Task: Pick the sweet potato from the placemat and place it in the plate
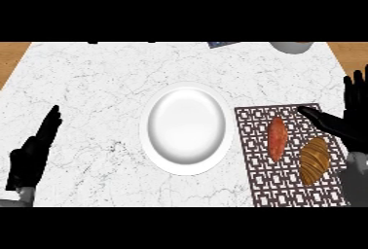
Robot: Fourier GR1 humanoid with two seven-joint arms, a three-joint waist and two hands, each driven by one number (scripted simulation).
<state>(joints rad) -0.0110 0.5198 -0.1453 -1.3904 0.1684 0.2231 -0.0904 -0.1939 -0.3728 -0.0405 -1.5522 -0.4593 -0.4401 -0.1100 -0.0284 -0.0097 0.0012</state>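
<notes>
Reaching with your open right hand (350,121), you risk grabbing the croissant (314,160) at 4 o'clock of the sweet potato (277,137); left hand (30,153) rests open.

Brown croissant (314,160), white marble counter (93,87), grey vessel (292,47) at far edge.

A white marble-veined counter (93,82) fills the view, with brown wooden floor (13,56) showing past its far corners.
</notes>
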